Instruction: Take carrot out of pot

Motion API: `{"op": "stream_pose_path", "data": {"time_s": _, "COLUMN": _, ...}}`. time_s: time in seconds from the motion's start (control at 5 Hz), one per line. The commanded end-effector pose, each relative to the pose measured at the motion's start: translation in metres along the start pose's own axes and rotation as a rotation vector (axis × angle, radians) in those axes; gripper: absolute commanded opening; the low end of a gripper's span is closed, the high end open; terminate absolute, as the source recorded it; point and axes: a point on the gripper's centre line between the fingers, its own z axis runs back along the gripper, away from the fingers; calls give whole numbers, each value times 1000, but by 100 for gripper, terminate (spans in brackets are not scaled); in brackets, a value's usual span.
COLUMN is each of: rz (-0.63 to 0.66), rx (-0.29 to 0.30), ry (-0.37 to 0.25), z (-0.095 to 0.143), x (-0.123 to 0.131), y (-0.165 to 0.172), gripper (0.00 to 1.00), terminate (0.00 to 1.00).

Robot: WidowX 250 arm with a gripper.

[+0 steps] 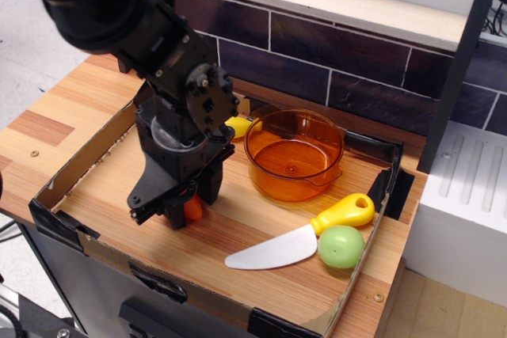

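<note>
The orange translucent pot (294,156) stands empty on the wooden tray floor at centre right. My black gripper (184,210) is low over the tray floor, left of the pot, and is shut on the small orange carrot (192,208). Only a bit of the carrot shows between the fingers, close to the wood. The carrot is outside the pot, well to its left.
A yellow banana-like toy (239,126) lies behind the arm by the pot's left rim. A white toy knife with a yellow handle (305,235) and a green ball (341,246) lie at the front right. Cardboard walls (79,160) ring the tray; a brick wall stands behind.
</note>
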Motion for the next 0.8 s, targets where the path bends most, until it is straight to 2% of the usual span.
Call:
{"op": "stream_pose_path", "data": {"time_s": 0.0, "rz": 35, "rx": -28, "ry": 9, "z": 17, "x": 12, "y": -9, "gripper": 100, "terminate": 0}}
{"op": "stream_pose_path", "data": {"time_s": 0.2, "rz": 62, "rx": -32, "ry": -1, "z": 31, "x": 15, "y": -14, "gripper": 100, "terminate": 0}}
{"op": "stream_pose_path", "data": {"time_s": 0.4, "rz": 120, "rx": -47, "ry": 3, "z": 63, "x": 23, "y": -21, "gripper": 100, "terminate": 0}}
{"op": "stream_pose_path", "data": {"time_s": 0.6, "rz": 145, "rx": -55, "ry": 40, "z": 92, "x": 28, "y": -24, "gripper": 100, "terminate": 0}}
